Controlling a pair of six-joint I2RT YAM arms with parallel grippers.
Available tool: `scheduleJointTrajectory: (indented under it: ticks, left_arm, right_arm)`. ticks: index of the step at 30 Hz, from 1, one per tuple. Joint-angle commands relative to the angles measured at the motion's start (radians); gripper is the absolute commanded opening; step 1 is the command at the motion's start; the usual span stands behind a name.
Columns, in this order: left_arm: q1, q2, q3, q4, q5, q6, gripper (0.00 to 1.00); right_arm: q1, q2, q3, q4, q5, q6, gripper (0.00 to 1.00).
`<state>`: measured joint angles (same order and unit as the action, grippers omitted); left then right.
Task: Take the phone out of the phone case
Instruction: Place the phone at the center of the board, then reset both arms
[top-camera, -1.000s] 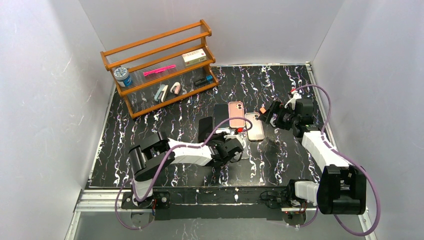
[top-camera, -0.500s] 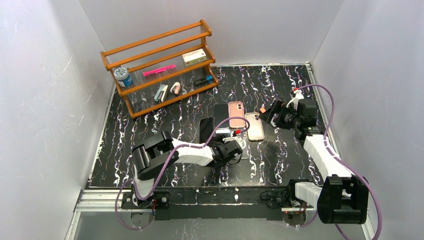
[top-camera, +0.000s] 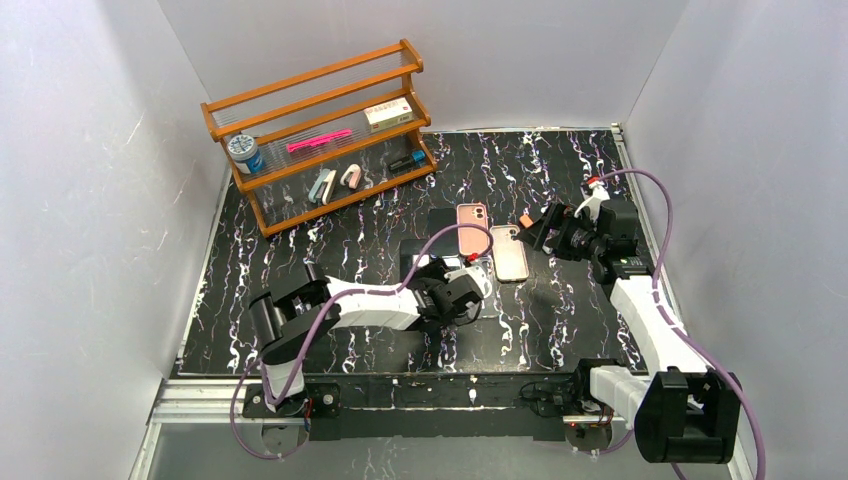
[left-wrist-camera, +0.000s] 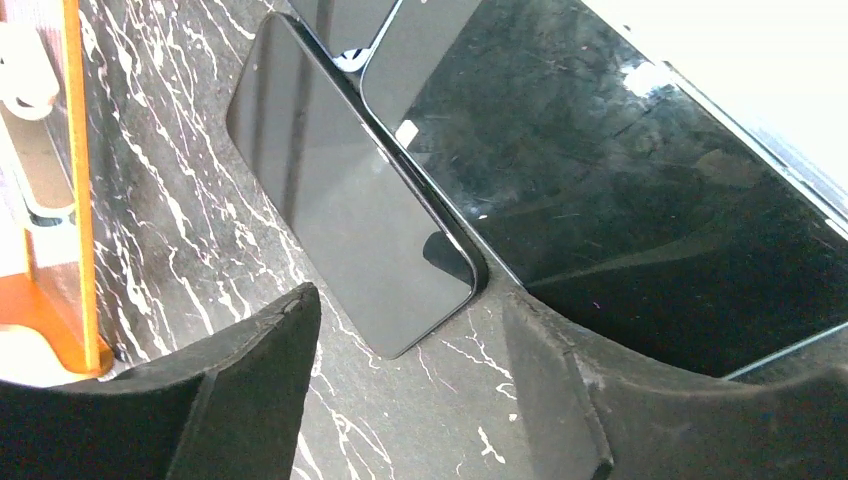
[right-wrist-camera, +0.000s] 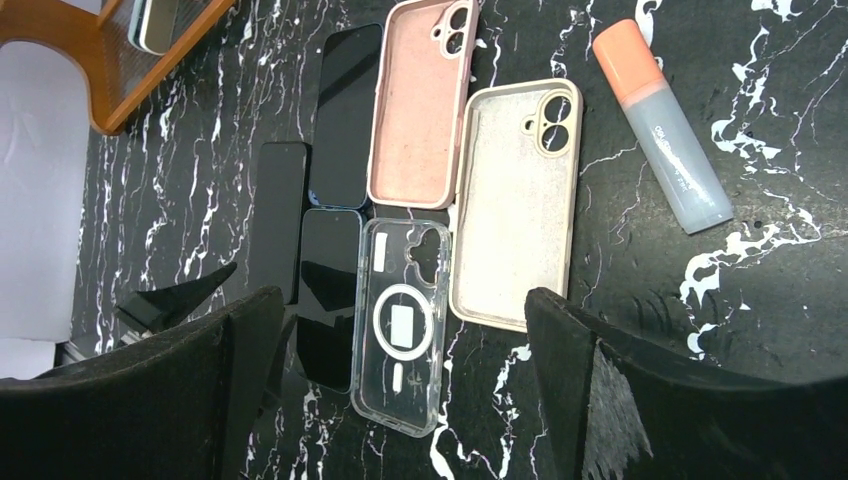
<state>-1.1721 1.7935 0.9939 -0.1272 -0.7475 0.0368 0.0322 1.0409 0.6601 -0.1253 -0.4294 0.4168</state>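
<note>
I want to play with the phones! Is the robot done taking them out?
Looks done. The pink case, cream case and clear plastic case lie empty beside three bare black phones. The left gripper and right gripper are open, holding nothing. No cased phone is left.

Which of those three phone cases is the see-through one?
The clear case with the white ring; the pink case and cream case beside it are opaque.

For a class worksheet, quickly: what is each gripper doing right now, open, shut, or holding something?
Left gripper: open, holding nothing.
Right gripper: open, holding nothing.
</note>
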Motion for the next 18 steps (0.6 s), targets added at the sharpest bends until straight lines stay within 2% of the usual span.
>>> scheduleJointTrajectory:
  ticks: [1, 4, 9, 14, 18]
  left_arm:
    - [0.031, -0.06, 0.018, -0.053, 0.011, -0.095, 0.68]
    - [0.089, -0.107, 0.034, -0.077, 0.059, -0.157, 0.74]
    - [0.238, -0.279, 0.025, -0.083, 0.212, -0.278, 0.85]
    - [0.463, -0.468, -0.013, -0.109, 0.398, -0.415, 0.94]
    - [0.607, -0.65, -0.055, -0.138, 0.452, -0.437, 0.98]
  right_arm:
    - [-0.002, -0.052, 0.074, -0.043, -0.009, -0.001, 0.99]
    - [-0.002, -0.09, 0.096, -0.085, 0.019, -0.008, 0.99]
    - [-0.002, -0.176, 0.113, -0.155, 0.119, -0.015, 0.99]
    - [-0.001, -0.305, 0.121, -0.22, 0.308, -0.026, 0.99]
    - [-0.002, -0.418, 0.155, -0.286, 0.479, -0.057, 0.99]
